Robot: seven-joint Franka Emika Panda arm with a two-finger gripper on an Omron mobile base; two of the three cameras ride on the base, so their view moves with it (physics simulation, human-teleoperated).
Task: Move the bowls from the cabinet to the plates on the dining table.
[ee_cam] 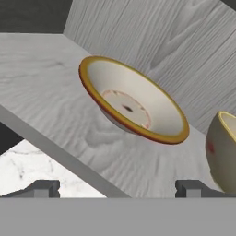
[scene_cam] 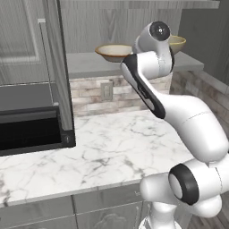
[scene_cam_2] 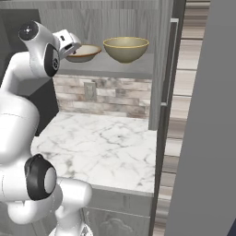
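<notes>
Claw (ee_cam: 118, 189) open, jaws spread wide, level with the cabinet shelf (ee_cam: 50, 106); shallow bowl (ee_cam: 133, 103) just ahead, deeper bowl (ee_cam: 223, 152) beside it.

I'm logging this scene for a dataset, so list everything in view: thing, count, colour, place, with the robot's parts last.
Bowls: two, olive-tan with paler insides, side by side on the cabinet shelf; the shallower one sits ahead of the gripper, the deeper one beside it.
Cabinet shelf: one, grey wood-grain, above the counter.
Cabinet doors: two, grey with slim bar handles, swung open on the left and right.
Counter: one, white marble with grey veins, below the shelf.
Backsplash: one, grey-beige brick, behind the counter.
Wall outlet: one, grey, on the backsplash.
Black box: one, at the counter's left end.
Arm: one, white with dark joints.
Gripper: one, dark tips, open, short of the shallower bowl.
</notes>
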